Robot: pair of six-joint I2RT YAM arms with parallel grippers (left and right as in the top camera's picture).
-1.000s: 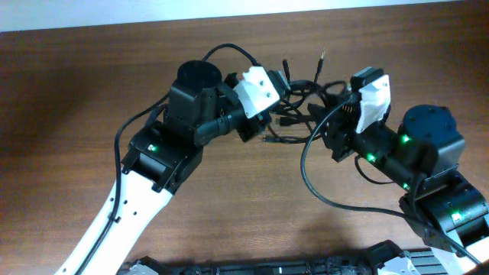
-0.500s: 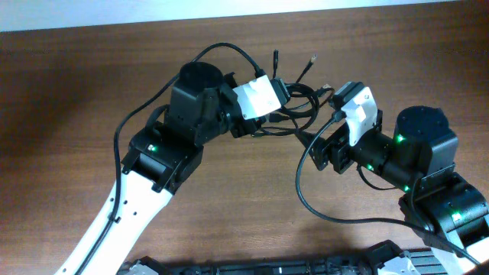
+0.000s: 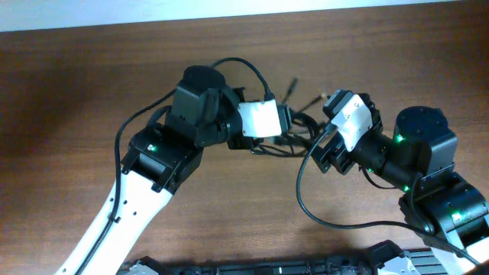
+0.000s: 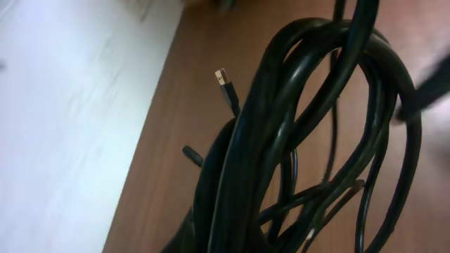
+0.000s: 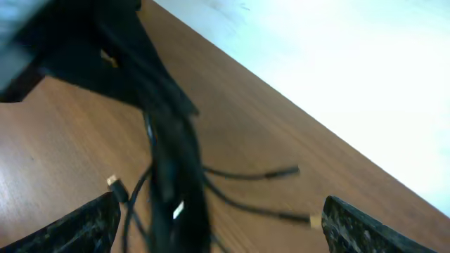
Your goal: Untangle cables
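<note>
The cables are a tangled black bundle held up in the air between my two grippers, above the table's middle. Two loose plug ends stick out toward the far edge. My left gripper is shut on the bundle. In the left wrist view the cables rise from the jaws as thick loops, with a metal-tipped plug poking out to the left. My right gripper stands open just right of the bundle. In the right wrist view the blurred cables hang between its wide-apart fingers, touching neither.
The brown table's far edge runs behind the cables, with a white surface beyond it. The black wire fixed to the right arm loops over the table in front. Both arms crowd the middle.
My right gripper has opened and shifted left and toward the front. The left gripper has swung nearer with the bundle, and the loose plug ends followed.
</note>
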